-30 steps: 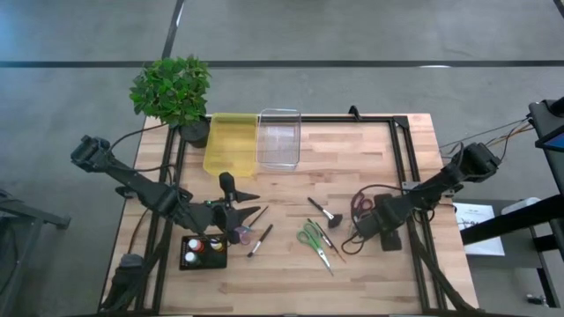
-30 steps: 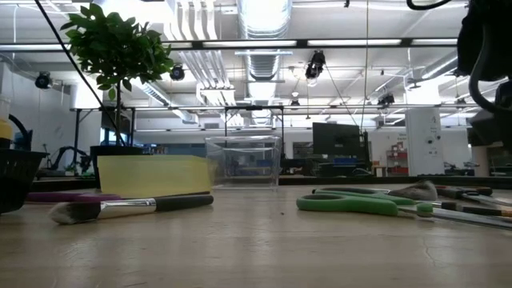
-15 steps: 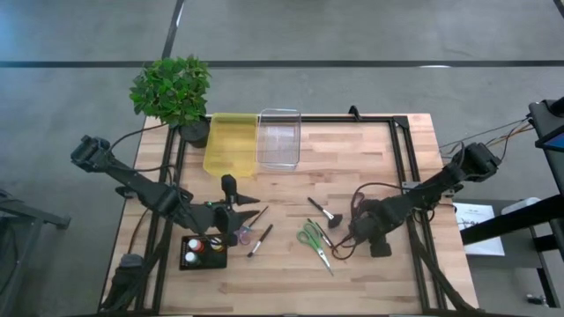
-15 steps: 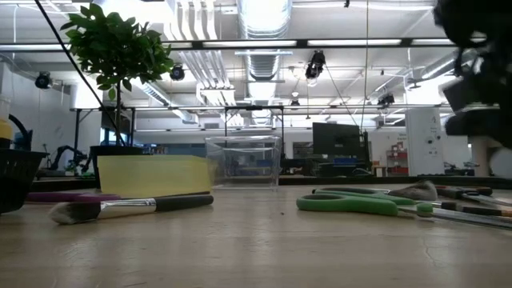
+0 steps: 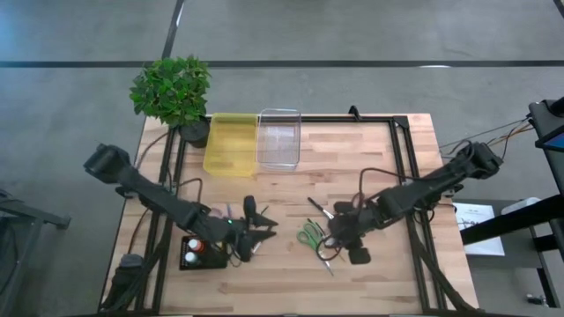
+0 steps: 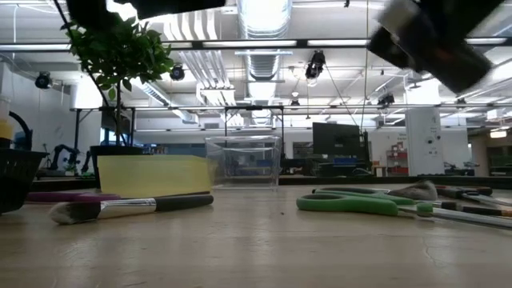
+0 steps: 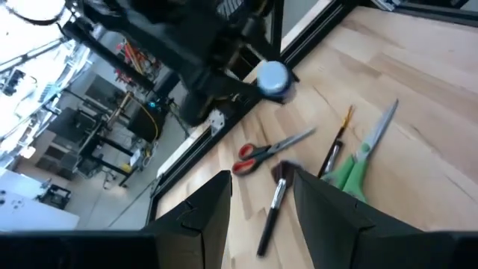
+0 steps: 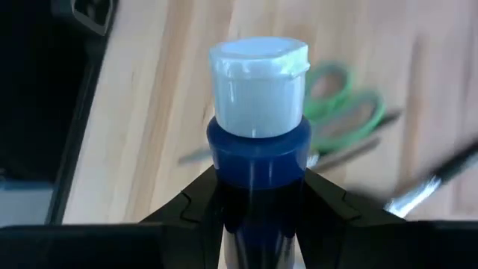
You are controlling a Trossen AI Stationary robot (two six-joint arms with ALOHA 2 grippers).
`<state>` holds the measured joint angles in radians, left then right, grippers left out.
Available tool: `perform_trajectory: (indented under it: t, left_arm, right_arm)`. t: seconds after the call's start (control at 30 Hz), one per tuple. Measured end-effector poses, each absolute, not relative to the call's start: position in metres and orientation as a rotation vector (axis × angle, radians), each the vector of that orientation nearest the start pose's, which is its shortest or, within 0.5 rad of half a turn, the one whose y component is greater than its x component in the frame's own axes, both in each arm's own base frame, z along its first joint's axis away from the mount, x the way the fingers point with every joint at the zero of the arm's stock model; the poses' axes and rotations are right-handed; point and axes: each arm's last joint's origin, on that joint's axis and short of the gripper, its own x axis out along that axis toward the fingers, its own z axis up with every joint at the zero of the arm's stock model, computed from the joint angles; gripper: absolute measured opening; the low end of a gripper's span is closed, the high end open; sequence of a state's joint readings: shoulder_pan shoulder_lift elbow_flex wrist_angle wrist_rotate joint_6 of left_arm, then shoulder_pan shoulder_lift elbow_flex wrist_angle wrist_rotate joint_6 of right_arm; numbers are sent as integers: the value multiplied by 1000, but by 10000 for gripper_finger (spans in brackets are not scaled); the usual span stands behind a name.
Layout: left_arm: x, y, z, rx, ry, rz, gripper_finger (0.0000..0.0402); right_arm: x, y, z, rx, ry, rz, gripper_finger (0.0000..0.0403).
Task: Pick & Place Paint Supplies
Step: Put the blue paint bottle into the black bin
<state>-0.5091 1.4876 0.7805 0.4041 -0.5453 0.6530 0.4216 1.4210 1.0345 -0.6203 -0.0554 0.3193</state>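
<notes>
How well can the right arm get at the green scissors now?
Probably not yet: the right gripper hangs close by the green scissors, but its jaws are shut on a blue bottle.

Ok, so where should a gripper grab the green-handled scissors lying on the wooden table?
Pinch the green-handled scissors at the narrow neck where the blades meet the loops, coming straight down. They lie flat on the wooden table, so only a top-down grip fits. The open left gripper is free; the right gripper holds a blue white-capped bottle.
</notes>
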Motion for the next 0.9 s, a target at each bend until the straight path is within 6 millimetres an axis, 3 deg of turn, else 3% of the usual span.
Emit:
perform_trajectory:
  t: [0.2, 0.4, 0.7, 0.9]
  left_arm:
    - [313, -157, 224, 791, 244, -44, 152]
    - [338, -171, 231, 786, 229, -34, 179]
    - [345, -174, 231, 750, 225, -122, 288]
    - [348, -170, 233, 732, 194, -186, 304]
  right_arm:
    - [283, 119, 266, -22, 980, 300, 121]
    - [303, 124, 265, -104, 995, 346, 121]
    - [311, 127, 276, -121, 964, 379, 121]
    - [312, 128, 277, -126, 950, 386, 121]
